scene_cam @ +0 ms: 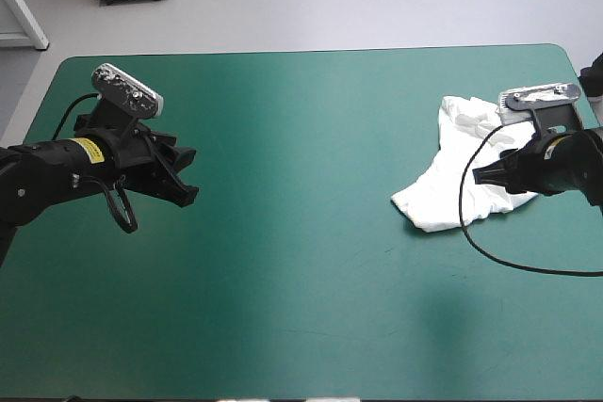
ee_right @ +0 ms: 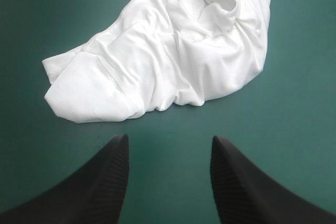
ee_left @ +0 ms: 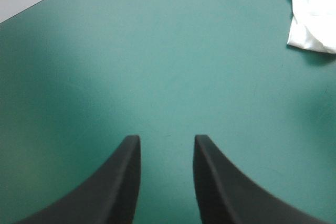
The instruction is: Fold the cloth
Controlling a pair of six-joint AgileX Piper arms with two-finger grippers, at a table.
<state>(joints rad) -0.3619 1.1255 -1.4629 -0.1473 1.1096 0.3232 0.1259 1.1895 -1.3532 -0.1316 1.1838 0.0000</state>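
The white T-shirt point(scene_cam: 443, 190) lies as a crumpled heap near the table's right edge. My right gripper point(scene_cam: 482, 174) hovers over its right part, open. In the right wrist view the T-shirt point(ee_right: 173, 51) lies just ahead of the right gripper point(ee_right: 169, 140), and only teal-green cover shows between the black fingers. My left gripper point(scene_cam: 188, 176) is far off at the table's left side, open and holding nothing. From the left wrist view, a corner of the T-shirt point(ee_left: 312, 19) shows well ahead of the left gripper point(ee_left: 167, 140).
Bare teal-green cover point(scene_cam: 301, 195) stretches between the two grippers. The table's far edge point(scene_cam: 311, 51) runs behind the heap, and its rounded right corner point(scene_cam: 565, 52) is close to the T-shirt.
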